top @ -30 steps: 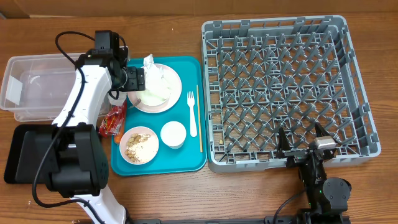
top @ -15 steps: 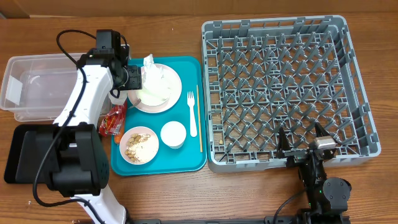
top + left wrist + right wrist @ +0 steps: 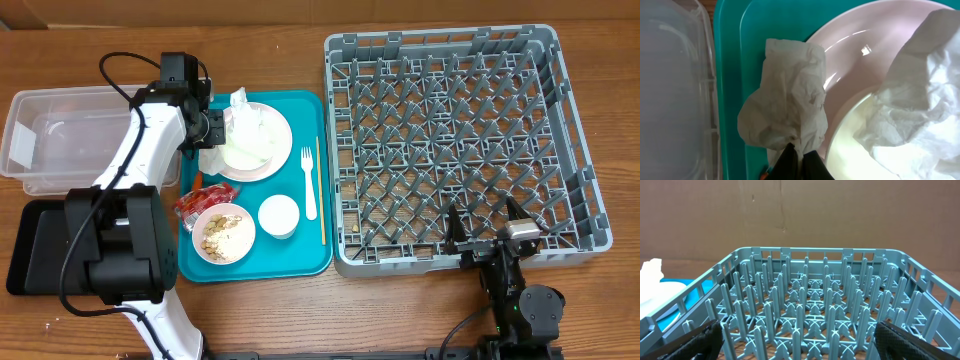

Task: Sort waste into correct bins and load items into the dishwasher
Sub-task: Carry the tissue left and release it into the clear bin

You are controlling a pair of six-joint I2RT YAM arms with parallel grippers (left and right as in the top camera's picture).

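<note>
With your left gripper clamped on the crumpled napkin, lift it clear of the plate before swinging toward the clear tub.

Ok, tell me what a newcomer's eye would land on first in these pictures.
The big grey dish rack fills the right half of the overhead view, with a teal tray beside it on the left. At that tray's far-left corner, the left pincer is shut on a crumpled white napkin at the rim of the pale plate.
</note>
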